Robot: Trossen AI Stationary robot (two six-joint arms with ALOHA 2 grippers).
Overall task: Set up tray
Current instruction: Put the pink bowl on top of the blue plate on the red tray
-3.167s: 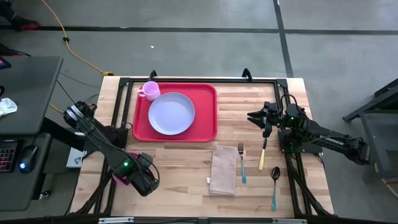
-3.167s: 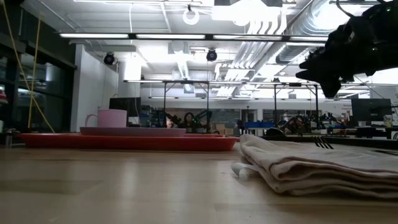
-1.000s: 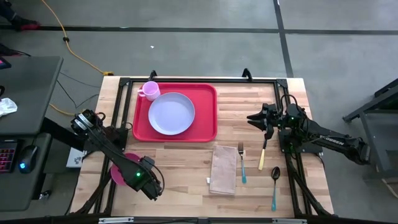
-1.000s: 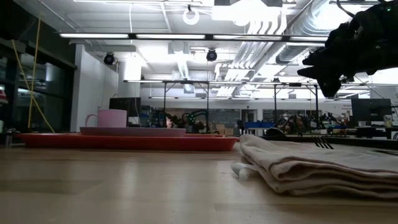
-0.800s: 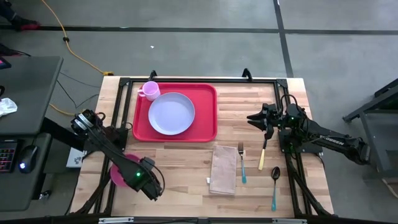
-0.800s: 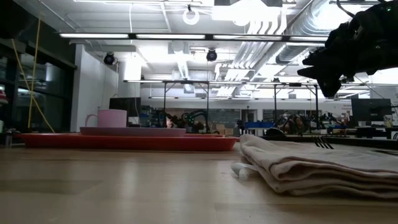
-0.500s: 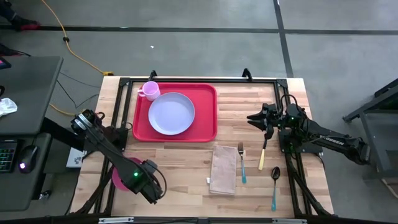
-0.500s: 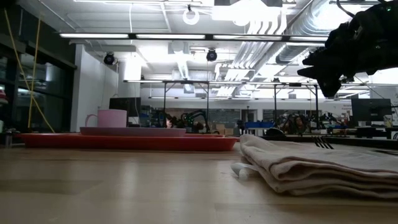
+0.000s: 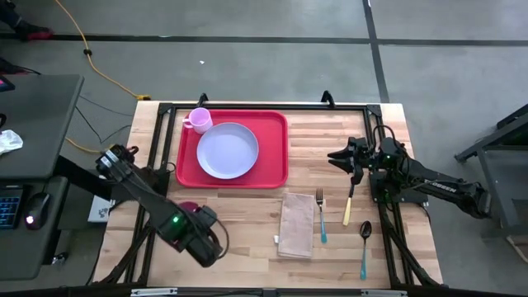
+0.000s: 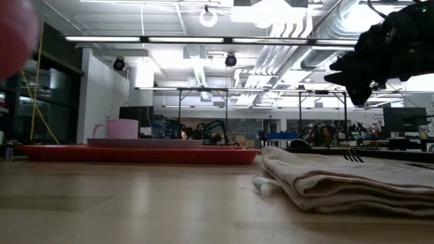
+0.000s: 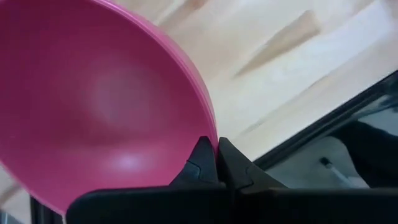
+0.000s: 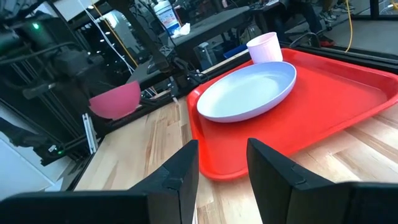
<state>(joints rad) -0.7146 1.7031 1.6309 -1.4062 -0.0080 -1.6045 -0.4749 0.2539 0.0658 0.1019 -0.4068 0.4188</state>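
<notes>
Two arms share the table, and only the left is carrying anything: the left gripper (image 11: 210,163) has its fingertips pressed together on the rim of a deep pink plastic bowl (image 11: 93,106), held clear of the wooden tabletop (image 9: 247,231) near the front left. From that gripper, the large flat red plastic tray (image 9: 272,161) lies farther back and slightly to the right, its long axis running left to right across the table. A round lavender plate (image 9: 227,150) and a small pink cup (image 9: 198,120) already sit on it; bare red surface shows on the tray's right side. The right gripper (image 12: 221,165) hovers off that end, fingers spread and empty. Being loaded, the left arm looks the likelier one to deliver.
</notes>
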